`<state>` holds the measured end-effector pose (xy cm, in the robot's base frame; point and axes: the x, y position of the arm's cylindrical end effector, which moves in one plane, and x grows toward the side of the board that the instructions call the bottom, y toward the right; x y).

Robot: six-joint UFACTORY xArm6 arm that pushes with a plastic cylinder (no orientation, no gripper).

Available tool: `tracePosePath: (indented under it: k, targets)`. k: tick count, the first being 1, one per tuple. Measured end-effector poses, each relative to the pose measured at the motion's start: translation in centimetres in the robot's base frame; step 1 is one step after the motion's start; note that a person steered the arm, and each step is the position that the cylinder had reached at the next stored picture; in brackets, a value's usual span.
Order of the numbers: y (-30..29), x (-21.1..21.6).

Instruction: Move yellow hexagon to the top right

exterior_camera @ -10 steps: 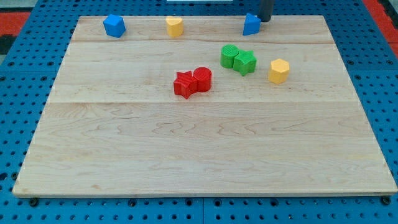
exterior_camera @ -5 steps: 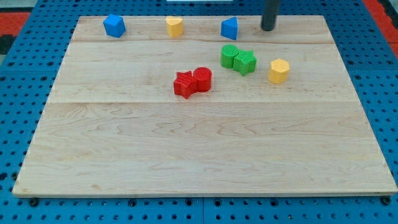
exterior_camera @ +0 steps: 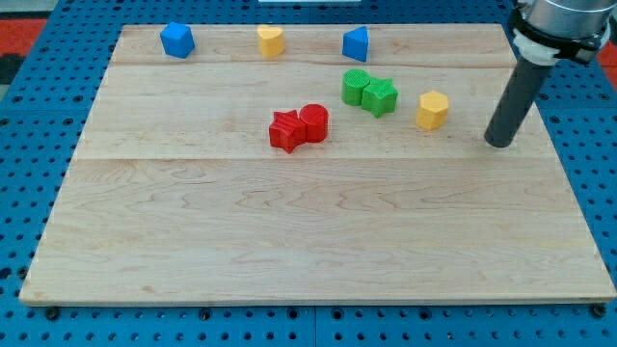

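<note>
Inspecting from the view's bottom upward: the near half of the wooden desk (exterior_camera: 289,241) carries no blocks. The desk lies on a blue pegboard (exterior_camera: 29,193).

Middle band, left of centre: a red star block (exterior_camera: 285,130) and a red cylinder block (exterior_camera: 313,122) sit touching, the star on the view's left.

Right side, same band: my tip (exterior_camera: 499,143) rests on the desk near the right edge, the dark rod (exterior_camera: 514,96) rising toward the view's top right. No pincer is fitted or visible; the arm ends in this plain rod, so no open or closed state applies.

Task item: the yellow hexagon (exterior_camera: 433,110) stands right of centre, to the left of my tip and slightly farther up the view. Tip and hexagon are apart, with bare wood between them and nothing in the way.

Just left of the hexagon, near but not touching it, a green cylinder block (exterior_camera: 356,86) and a green star block (exterior_camera: 380,96) sit touching each other.

Far edge, left to right: a blue block (exterior_camera: 177,40), a yellow block (exterior_camera: 271,40) and a blue triangular block (exterior_camera: 357,44), well apart from one another. The top right corner holds no block.
</note>
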<state>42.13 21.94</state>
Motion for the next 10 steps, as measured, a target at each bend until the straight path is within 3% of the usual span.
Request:
tracePosePath:
  k: [2,5,6,7,10]
  targets:
    - [-6.5,0.1]
    - [-5.7,-10.5]
    - [-5.4,-11.2]
    - [-9.7,-9.5]
    - [-7.2,-14.9]
